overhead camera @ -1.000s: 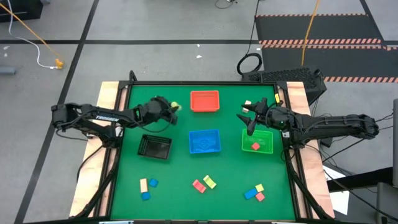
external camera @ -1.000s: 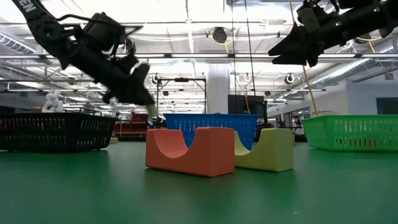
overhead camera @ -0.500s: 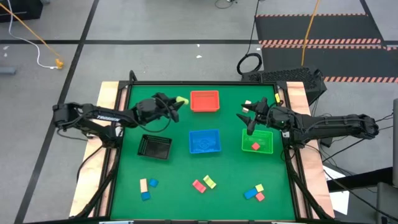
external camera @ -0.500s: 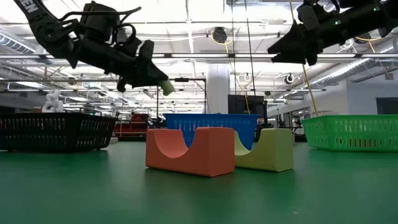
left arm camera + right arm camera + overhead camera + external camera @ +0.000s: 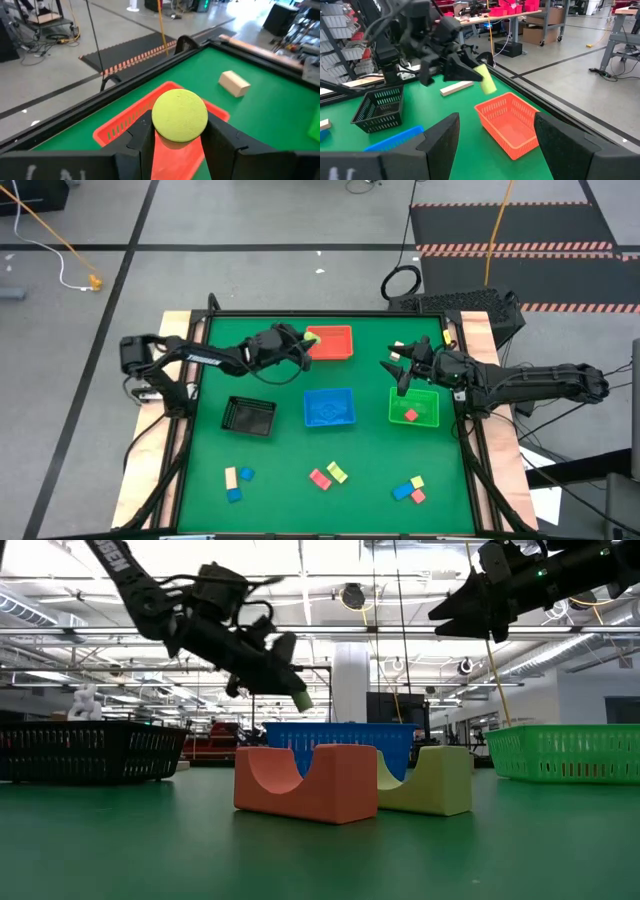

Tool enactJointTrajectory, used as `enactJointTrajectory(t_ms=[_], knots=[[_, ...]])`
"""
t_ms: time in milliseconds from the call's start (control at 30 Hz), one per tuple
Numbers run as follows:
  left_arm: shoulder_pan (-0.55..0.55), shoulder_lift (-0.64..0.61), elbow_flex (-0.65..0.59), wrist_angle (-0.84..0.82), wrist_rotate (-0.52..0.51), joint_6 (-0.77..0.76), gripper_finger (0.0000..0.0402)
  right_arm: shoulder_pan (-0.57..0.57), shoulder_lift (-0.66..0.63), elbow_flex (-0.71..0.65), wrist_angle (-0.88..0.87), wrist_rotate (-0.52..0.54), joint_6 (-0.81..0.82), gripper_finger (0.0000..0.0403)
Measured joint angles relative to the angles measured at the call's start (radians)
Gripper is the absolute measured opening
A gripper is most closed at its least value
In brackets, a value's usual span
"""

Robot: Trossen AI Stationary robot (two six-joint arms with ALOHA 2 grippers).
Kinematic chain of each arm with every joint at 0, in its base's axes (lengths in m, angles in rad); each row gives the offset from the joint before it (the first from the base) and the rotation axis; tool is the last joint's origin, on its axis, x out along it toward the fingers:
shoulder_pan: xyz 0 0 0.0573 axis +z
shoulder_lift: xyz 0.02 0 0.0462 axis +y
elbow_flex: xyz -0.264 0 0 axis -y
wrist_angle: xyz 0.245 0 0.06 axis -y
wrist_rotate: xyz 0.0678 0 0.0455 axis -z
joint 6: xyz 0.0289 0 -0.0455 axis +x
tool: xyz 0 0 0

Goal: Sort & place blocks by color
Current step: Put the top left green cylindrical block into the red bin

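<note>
A short yellow-green cylindrical block [image 5: 179,113] is pinched end-on between the pressed-together fingers of the left gripper [image 5: 300,343], held in the air just beside the near-left rim of the red mesh tray [image 5: 345,356], while the right gripper [image 5: 397,367] hangs spread above the green tray [image 5: 430,420].

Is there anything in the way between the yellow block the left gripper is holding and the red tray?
Nothing visible blocks it. The left gripper holds the yellow block in the air at the red tray's near edge, with only open space between them. The right gripper waits, open, above the green tray.
</note>
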Motion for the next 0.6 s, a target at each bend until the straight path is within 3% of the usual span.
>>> enactJointTrajectory(t_ms=[367, 600], knots=[[0.026, 0.123, 0.054, 0.001, -0.001, -0.038, 0.0127, 0.0, 0.0, 0.0, -0.007, 0.0, -0.007, 0.0249], [0.025, 0.124, 0.055, 0.006, -0.001, -0.083, 0.0223, 0.0, 0.0, 0.0, -0.007, 0.0, -0.012, 0.0249]])
